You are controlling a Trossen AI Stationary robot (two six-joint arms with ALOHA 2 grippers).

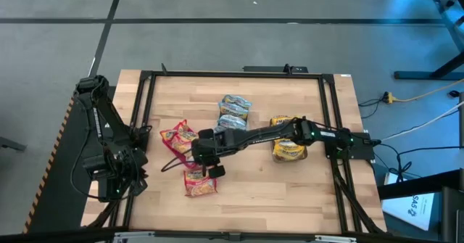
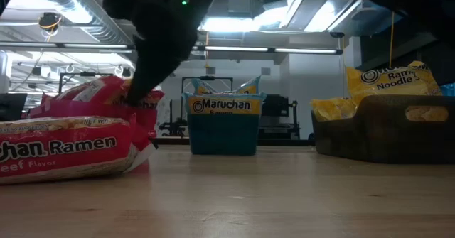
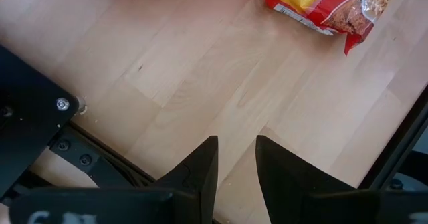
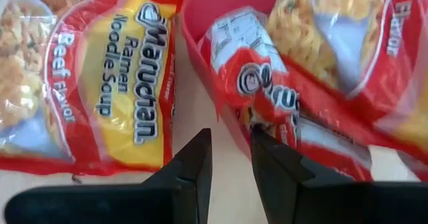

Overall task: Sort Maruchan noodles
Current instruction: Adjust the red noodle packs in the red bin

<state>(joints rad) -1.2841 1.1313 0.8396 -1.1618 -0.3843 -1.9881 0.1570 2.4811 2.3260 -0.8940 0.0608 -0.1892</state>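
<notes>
Right gripper [image 4: 227, 154] narrowly parted, seemingly empty, over red packets [image 4: 281, 83]

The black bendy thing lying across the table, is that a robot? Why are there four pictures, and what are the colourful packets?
Yes, it is a robot arm. There are two. The right arm reaches across the wooden table, and its right gripper hangs over the red noodle packets. The left arm waits folded at the table's left edge, and its left gripper points at bare wood.

One camera looks down from above, one sits at table height, and one rides on each wrist.

The packets are ramen noodles. A loose red packet lies flat beside a pink bin that already holds red ones. A blue bin and a dark bin hold other packets. Neither gripper holds anything.
</notes>
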